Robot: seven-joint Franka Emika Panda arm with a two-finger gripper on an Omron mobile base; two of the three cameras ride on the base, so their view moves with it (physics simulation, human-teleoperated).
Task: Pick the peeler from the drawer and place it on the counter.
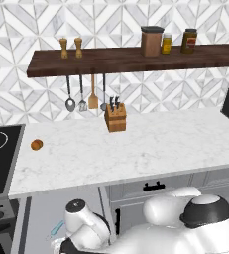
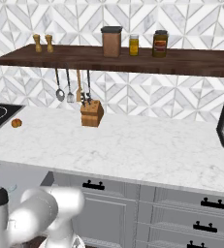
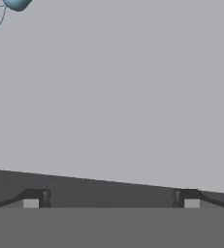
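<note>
Pincer (image 3: 111,199) released, tips wide apart, hanging over the flat grey inside of the drawer (image 3: 113,97), grasping nothing. Peeler (image 3: 9,7) lies in the drawer, at the top left corner of the hand view, well apart from the tips. In the left base view the peeler (image 1: 57,228) shows below the marble surface (image 1: 136,144), left of the arm.

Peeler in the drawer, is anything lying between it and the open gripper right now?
Nothing visible. In the hand view the peeler sits at the top left corner, and only bare grey drawer floor lies between it and the open gripper.
</note>
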